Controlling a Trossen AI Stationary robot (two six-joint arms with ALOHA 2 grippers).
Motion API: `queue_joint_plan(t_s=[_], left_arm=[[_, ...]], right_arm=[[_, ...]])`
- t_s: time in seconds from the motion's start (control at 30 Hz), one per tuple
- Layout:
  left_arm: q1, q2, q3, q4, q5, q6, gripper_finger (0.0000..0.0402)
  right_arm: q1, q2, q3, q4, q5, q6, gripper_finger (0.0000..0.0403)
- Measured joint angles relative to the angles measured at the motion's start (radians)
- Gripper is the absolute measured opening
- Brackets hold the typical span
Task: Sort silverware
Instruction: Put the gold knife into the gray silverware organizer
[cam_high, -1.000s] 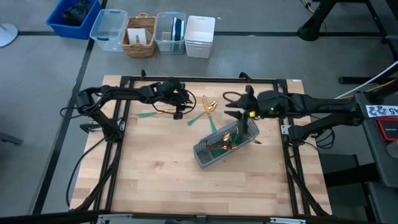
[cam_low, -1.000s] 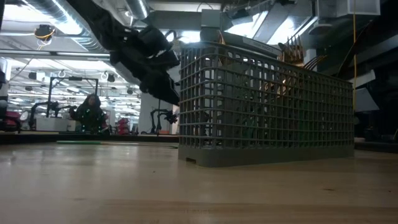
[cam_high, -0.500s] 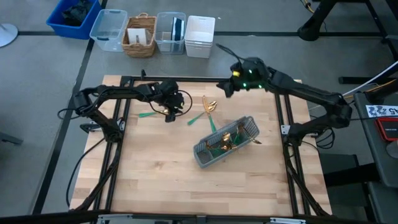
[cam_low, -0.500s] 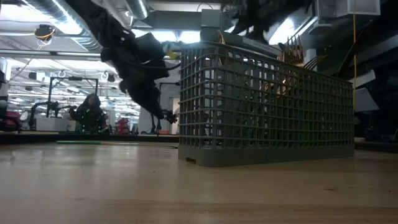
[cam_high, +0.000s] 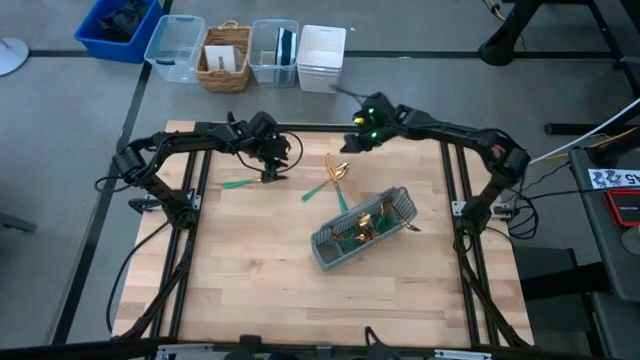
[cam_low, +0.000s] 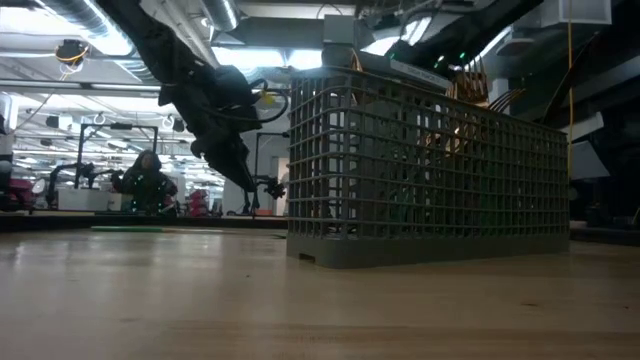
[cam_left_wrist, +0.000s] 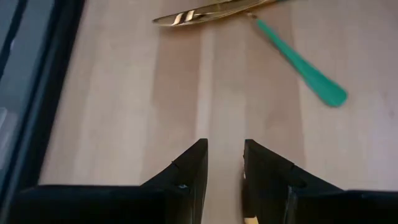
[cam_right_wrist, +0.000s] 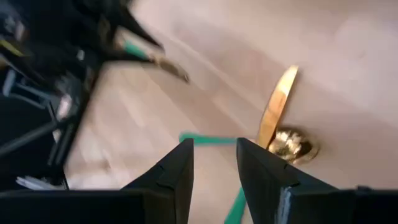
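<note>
Left pincer (cam_left_wrist: 224, 165): mine, parted, empty, low over the desk (cam_high: 260, 290). Just ahead: one teal-handled piece (cam_left_wrist: 249, 31) lying flat.

Right pincer (cam_right_wrist: 213, 163): parted, empty, above loose pieces (cam_high: 330, 180) mid-desk.

Caddy (cam_high: 362, 230): several pieces already inside.

Handling, judged: light, stiff, slick; grip the teal handle across its width.
</note>
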Motion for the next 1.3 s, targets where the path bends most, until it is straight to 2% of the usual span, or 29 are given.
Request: queue_joint_plan(t_s=[0.17, 0.47, 0.63, 0.97, 1.17, 1.3], left_arm=[[0.037, 0.000, 0.000, 0.004, 0.000, 0.021, 0.0095], [0.073, 0.000, 0.000, 0.028, 0.000, 0.022, 0.0095], [0.074, 0.001, 0.001, 0.042, 0.001, 0.022, 0.0095], [0.074, 0.001, 0.001, 0.048, 0.070, 0.048, 0.0095], [0.074, 0.001, 0.001, 0.048, 0.070, 0.048, 0.0095], [0.074, 0.001, 0.001, 0.048, 0.070, 0.048, 0.0095]], right_arm=[[0.038, 0.077, 0.000, -0.002, -0.005, -0.007, 0.0124], [0.105, 0.155, 0.000, -0.007, 0.075, -0.062, 0.0124], [0.111, 0.197, 0.000, -0.006, 0.084, -0.064, 0.0124], [0.130, 0.252, 0.000, -0.017, 0.085, -0.065, 0.0124], [0.185, 0.251, 0.000, -0.016, 0.146, -0.090, 0.0124], [0.225, 0.251, 0.000, -0.029, 0.248, -0.113, 0.0124]])
